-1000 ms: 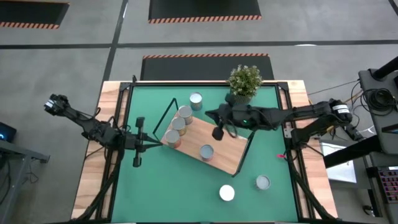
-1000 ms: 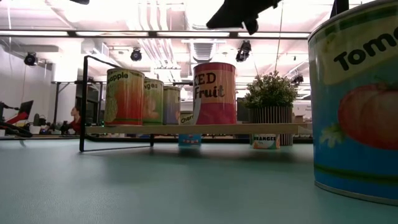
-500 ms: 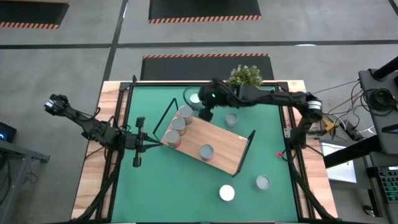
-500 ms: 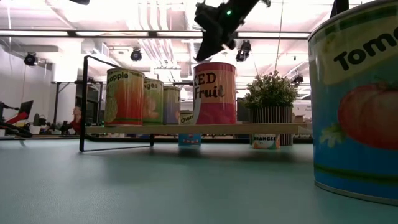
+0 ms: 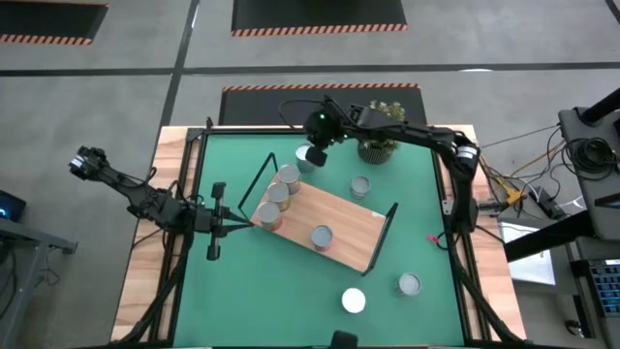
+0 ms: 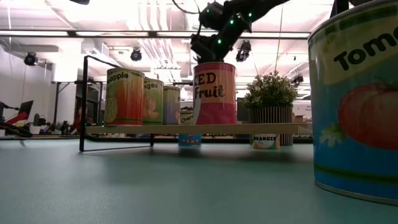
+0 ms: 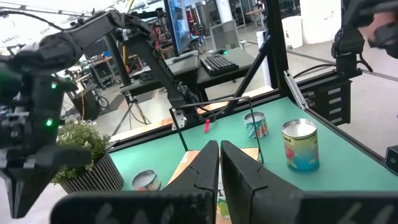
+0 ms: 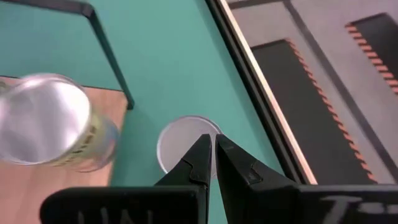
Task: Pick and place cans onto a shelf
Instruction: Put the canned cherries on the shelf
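The shelf [image 5: 325,221], a flat light-wood board with black wire end loops, is seen lying skewed on the green mat [image 5: 242,291]. Four round silvery-topped cans [image 5: 274,200] are stood on it. The right gripper [image 5: 315,155] is held extended above a loose can [image 8: 180,144] just beyond the shelf's far corner, fingers nearly together, gripping nothing. The left gripper [image 5: 215,221] is parked beside the shelf's left end, fingers almost closed.

Four cans [image 5: 276,193] stand on the shelf [image 5: 344,229]; four others [image 5: 361,186] lie around it.
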You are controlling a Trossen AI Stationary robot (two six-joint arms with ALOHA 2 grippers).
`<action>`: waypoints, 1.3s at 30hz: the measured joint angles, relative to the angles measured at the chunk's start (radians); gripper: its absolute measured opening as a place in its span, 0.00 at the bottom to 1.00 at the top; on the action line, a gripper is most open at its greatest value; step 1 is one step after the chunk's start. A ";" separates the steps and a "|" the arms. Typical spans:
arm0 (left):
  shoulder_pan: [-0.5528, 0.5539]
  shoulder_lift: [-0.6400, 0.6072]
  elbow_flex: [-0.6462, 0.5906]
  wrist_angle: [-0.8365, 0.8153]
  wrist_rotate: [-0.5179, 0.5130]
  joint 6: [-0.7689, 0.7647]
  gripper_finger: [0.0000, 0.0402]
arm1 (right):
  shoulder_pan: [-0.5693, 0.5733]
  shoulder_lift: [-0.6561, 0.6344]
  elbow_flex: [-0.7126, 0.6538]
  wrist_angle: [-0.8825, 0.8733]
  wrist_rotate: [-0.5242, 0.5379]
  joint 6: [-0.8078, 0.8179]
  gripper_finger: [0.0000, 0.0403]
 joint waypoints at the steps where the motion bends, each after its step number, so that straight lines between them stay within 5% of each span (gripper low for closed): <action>1: 0.000 0.000 0.000 0.000 0.000 0.000 0.00 | -0.005 0.008 0.000 0.000 -0.001 0.002 0.03; 12: 0.000 0.000 0.000 0.000 0.000 0.000 0.00 | -0.020 0.045 -0.001 0.005 0.000 0.016 0.08; 27: 0.000 0.001 0.000 0.000 0.000 0.000 0.00 | 0.003 0.071 -0.003 -0.004 -0.018 -0.199 0.66; 39: 0.000 0.001 0.000 -0.002 0.000 0.000 0.00 | -0.008 0.132 -0.004 0.003 -0.073 -0.184 0.82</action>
